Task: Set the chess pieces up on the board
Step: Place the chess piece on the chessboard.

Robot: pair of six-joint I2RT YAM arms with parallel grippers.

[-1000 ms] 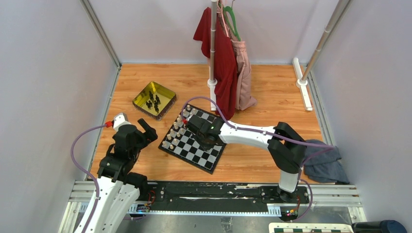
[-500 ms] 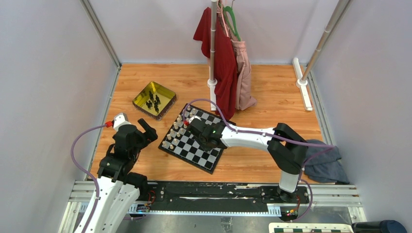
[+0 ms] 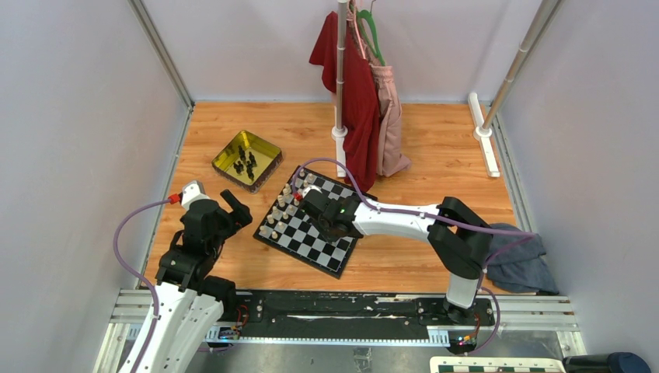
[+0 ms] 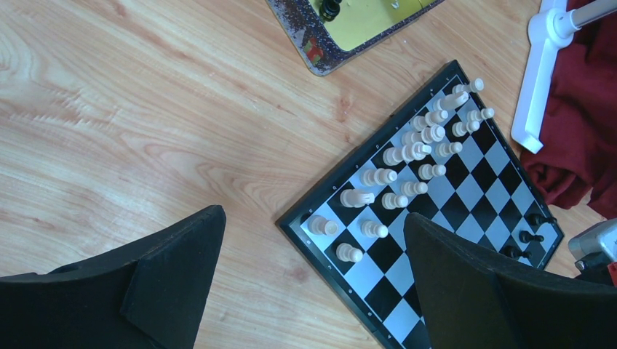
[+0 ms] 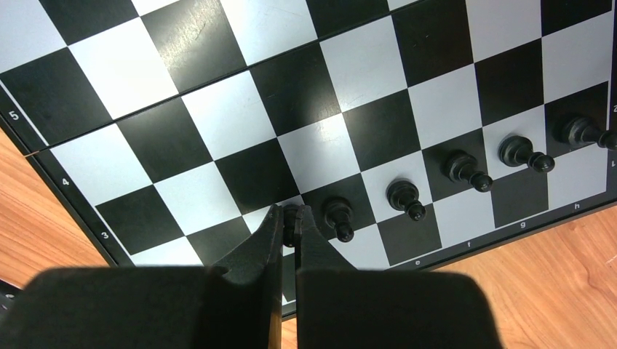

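The board (image 3: 312, 242) lies tilted on the wooden table, with cream-white pieces (image 3: 281, 208) along its left side. My right gripper (image 5: 289, 218) is shut on a small black chess piece (image 5: 289, 215), low over a square in the second row from the board's edge. Several black chess pieces (image 5: 404, 196) stand in a line to the right of it. From above, the right gripper (image 3: 311, 202) hangs over the board's right part. More black pieces (image 3: 245, 162) lie in the gold tray (image 3: 268, 151). My left gripper (image 4: 313, 216) is open and empty, above the table just left of the board.
A rack pole (image 3: 340, 78) with red and pink garments (image 3: 365, 101) stands just behind the board, its white foot (image 4: 542, 80) close to the board's far corner. A grey cloth (image 3: 517, 263) lies at the right. A white bar (image 3: 486, 144) lies at the back right.
My right gripper has shifted slightly toward the near side over the board, still shut on the piece. The left arm has not moved.
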